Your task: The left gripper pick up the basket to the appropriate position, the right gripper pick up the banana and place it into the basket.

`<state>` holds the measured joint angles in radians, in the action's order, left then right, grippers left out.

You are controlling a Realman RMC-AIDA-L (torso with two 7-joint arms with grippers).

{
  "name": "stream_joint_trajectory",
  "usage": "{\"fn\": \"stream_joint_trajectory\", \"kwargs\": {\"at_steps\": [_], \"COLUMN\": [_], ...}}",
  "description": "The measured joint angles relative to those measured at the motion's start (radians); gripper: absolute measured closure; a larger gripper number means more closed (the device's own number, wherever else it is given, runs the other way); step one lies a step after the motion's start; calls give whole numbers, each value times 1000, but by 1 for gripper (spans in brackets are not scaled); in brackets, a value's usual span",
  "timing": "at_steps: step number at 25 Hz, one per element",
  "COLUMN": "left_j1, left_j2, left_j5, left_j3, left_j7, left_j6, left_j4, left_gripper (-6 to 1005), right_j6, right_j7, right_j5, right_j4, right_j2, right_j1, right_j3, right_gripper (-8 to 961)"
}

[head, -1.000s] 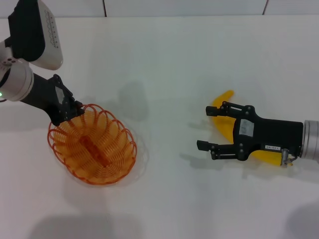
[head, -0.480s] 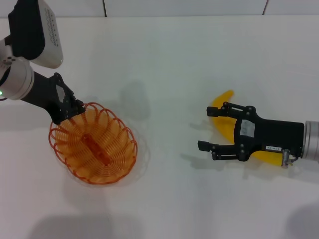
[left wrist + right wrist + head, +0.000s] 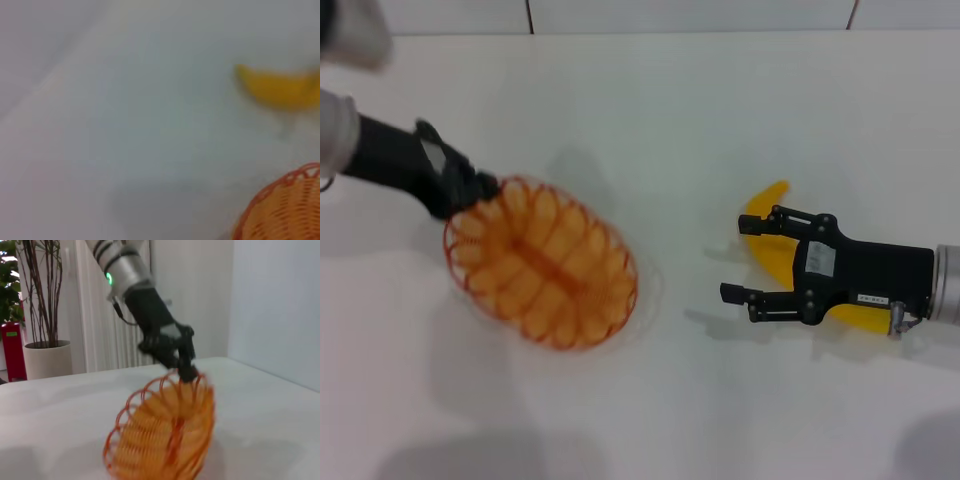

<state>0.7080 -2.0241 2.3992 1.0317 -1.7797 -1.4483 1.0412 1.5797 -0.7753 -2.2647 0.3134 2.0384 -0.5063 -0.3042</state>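
Note:
The orange wire basket (image 3: 542, 262) hangs tilted above the table at the left, held by its far-left rim. My left gripper (image 3: 470, 188) is shut on that rim. The right wrist view shows the basket (image 3: 167, 437) lifted and tilted under the left gripper (image 3: 186, 371). The left wrist view shows the basket's rim (image 3: 280, 212) and the banana (image 3: 277, 89), blurred. The yellow banana (image 3: 770, 252) lies on the table at the right. My right gripper (image 3: 740, 260) is open, low over the banana's left half, with its far finger across it and its near finger left of it.
The white table (image 3: 660, 130) carries only the basket and the banana. A wall edge runs along its far side. In the right wrist view a potted plant (image 3: 42, 347) and a radiator stand beyond the table.
My left gripper has lifted the basket. The basket now tilts. The right gripper has hardly moved.

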Motion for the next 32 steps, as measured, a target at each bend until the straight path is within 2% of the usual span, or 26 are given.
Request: {"fn": "stream_joint_trajectory", "kwargs": {"at_steps": [3,6,11,14,32], "left_j1": [-13,-13,51,79,82], "left_j2": [-3,-4,-5,-4,-1], "left_j5": [-47,-51,-26,-33,-59], "left_j3": [-66,-64,-9,-22,-32], "left_j7": [-129,-228,-340,-357,-380], "left_j6": [-11,52,266,289,283], "left_j4": [22,-15,-243,-317,-341], "left_gripper": [944,950,960,960,957], "right_j6": [-4,-5,-6,-6,-3], "right_j7": [1,0,-4,-4,-1], "right_j5": [2,2,4,4,7], "right_j4": [0,-1,-9,-10,-10], "right_j2": [1,2,3,3,3], "right_j1": [1,-3,-18,-22,-26], "right_j3": [3,4,5,7,8], "right_gripper": [60,59,59,59,59]}}
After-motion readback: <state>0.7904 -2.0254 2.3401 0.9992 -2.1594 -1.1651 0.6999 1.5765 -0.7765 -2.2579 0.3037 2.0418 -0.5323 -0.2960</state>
